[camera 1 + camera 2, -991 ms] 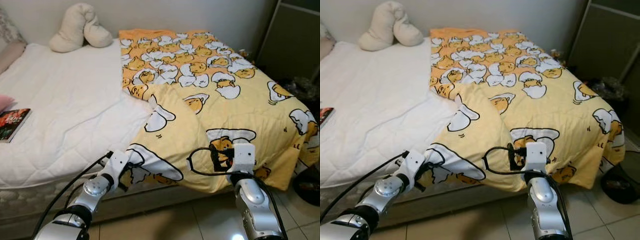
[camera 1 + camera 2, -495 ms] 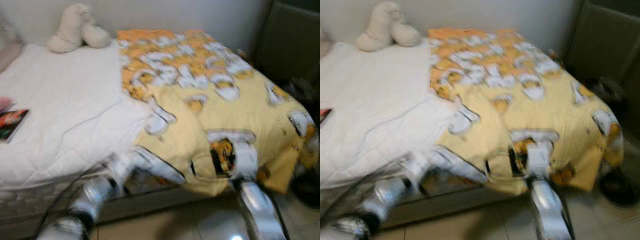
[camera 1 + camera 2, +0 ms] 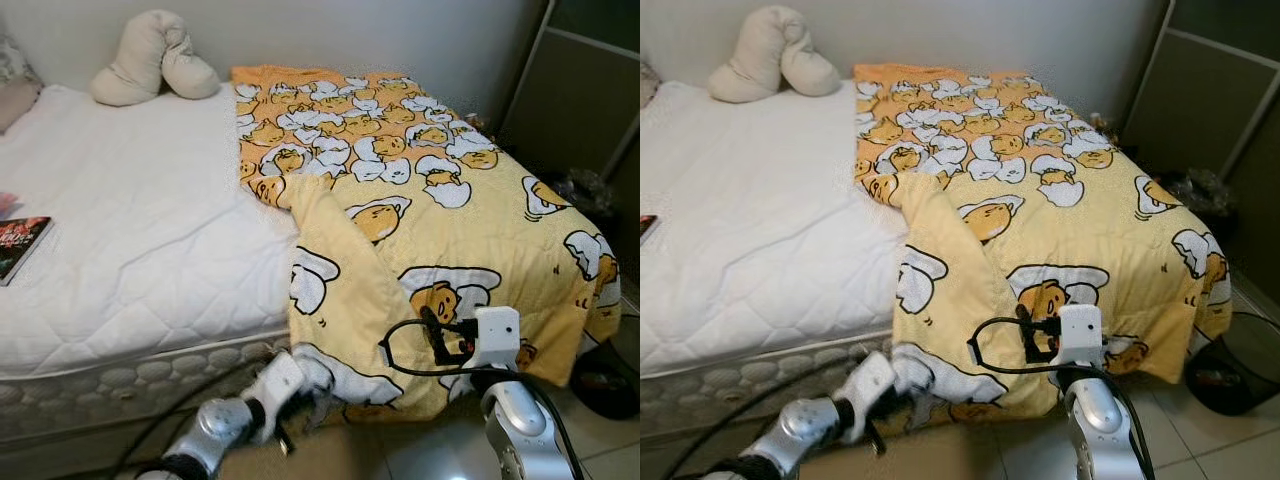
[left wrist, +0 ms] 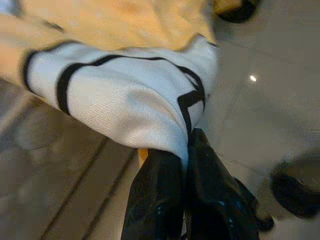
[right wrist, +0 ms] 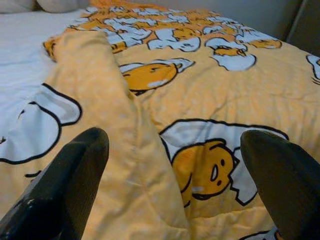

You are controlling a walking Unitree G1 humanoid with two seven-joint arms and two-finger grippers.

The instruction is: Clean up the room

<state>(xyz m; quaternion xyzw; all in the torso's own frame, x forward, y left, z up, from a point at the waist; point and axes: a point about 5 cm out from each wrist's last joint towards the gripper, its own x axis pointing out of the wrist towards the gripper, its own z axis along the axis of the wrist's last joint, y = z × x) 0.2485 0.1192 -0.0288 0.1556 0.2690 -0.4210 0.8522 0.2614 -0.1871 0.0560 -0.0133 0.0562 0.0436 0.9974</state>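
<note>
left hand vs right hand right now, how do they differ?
Grip: the left hand is shut on a corner of the yellow blanket; the right hand is open, its fingers spread wide and holding nothing.
Position: the left hand is low beside the mattress edge, under the blanket's overhang; the right hand is higher, aimed at the blanket's near edge.
Shared: both have black fingers and work the same blanket.

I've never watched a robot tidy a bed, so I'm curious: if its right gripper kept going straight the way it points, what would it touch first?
Most likely the yellow blanket: the right gripper is open and aimed across it, low over the cartoon egg print, though depth is hard to judge.
</note>
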